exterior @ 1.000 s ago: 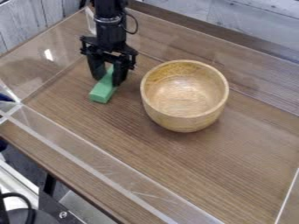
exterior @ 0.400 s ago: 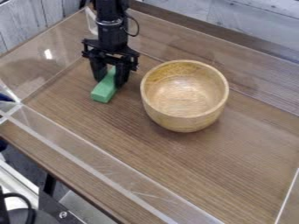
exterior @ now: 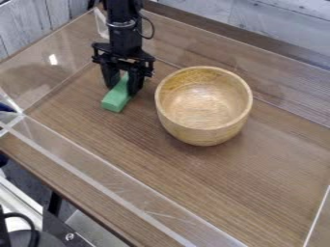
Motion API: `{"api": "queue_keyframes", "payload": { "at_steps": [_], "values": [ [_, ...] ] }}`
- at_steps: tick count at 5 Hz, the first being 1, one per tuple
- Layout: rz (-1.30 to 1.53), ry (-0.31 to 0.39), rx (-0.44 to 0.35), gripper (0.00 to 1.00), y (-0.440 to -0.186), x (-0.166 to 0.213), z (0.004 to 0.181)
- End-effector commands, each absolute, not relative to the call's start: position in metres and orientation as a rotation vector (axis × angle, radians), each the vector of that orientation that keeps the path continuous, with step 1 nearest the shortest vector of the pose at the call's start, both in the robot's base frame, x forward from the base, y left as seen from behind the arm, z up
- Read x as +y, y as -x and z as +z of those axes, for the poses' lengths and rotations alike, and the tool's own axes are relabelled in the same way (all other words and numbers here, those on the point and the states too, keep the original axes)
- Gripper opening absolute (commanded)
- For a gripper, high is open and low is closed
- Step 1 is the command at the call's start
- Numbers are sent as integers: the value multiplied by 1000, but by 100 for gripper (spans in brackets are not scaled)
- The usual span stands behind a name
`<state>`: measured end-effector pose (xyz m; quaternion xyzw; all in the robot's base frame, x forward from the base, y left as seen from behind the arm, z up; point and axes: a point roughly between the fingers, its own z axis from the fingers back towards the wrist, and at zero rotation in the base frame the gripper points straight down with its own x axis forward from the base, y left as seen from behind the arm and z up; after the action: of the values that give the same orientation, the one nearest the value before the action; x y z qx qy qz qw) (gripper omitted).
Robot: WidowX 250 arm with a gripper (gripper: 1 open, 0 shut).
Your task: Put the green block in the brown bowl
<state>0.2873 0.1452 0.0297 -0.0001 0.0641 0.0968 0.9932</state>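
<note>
Since a second ago the black fingers have drawn inward around the far end of the green block (exterior: 119,95), while the arm itself has moved slightly to the right and the block has shifted with it. From my remote seat I see the gripper (exterior: 123,77) pointing straight down, its two dark, angular fingers (exterior: 103,75) straddling the block's upper end — they look pressed against its sides, though from this angle I cannot tell for certain that they have a firm clamp on it, so I read the claw as narrowed about the block rather than surely grasping it. That block is a small, flat, matte bar of bright green, elongated and square-edged, lying on the table (exterior: 154,183) with its near end pointing toward the lower left. Just to its right, apart from it, sits the brown bowl (exterior: 204,104) — round, thick-walled, pale wood with curved grain lines showing inside its hollow, which holds nothing. Beneath everything, the table surface is dark brown with long streaked wood grain. Clear plastic walls (exterior: 52,135) with glossy, light-catching edges fence the work area, and behind them I see grey weathered planks (exterior: 33,24).
</note>
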Motion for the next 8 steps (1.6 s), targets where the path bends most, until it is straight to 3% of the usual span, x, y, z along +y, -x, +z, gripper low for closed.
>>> {"api": "queue_keyframes", "payload": {
  "at_steps": [1, 6, 8],
  "values": [
    [197, -21, 60, 0, -299, 152, 52],
    [202, 0, 4, 0, -302, 144, 88],
    [153, 43, -73, 0, -313, 116, 136]
  ]
}}
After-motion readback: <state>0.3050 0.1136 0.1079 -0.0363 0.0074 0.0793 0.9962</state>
